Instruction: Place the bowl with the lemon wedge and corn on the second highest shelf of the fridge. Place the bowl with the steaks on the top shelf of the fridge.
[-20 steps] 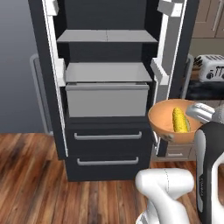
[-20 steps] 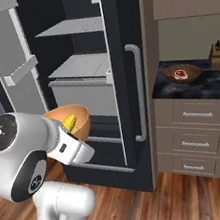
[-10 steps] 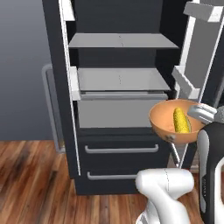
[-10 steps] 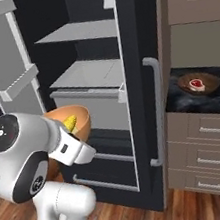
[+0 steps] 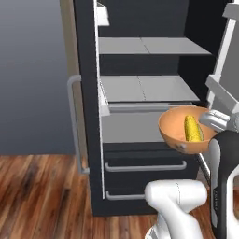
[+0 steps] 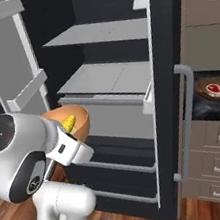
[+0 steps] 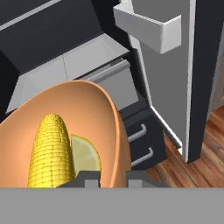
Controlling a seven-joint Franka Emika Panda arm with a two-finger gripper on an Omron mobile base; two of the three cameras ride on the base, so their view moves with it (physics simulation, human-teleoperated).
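Carried along with the base, the orange bowl has kept its place in front of the arm while the whole scene has slid sideways: this is a move of the cameras, not of the things. The fridge was seen more squarely a second ago; now its open interior is faced from closer in, and the left door edge stands nearer the middle of the left base view.

The bowl is held off the ground, level with the drawer front just below the second shelf, near the opening but not yet inside it. Corn and a lemon wedge lie touching in its bottom. The hand is clamped narrowly on the bowl's near rim, the wall being pinched between the fingers.

The top shelf and the second shelf lie bare. On the countertop to the right of the fridge, the wooden dish with a steak is seen, untouched.

By this reading, the approach is nearly done and the first placement is not yet made. A lift would be needed to clear the second shelf's front edge before the bowl is pushed in. Tilting should be avoided, since the corn could roll out.
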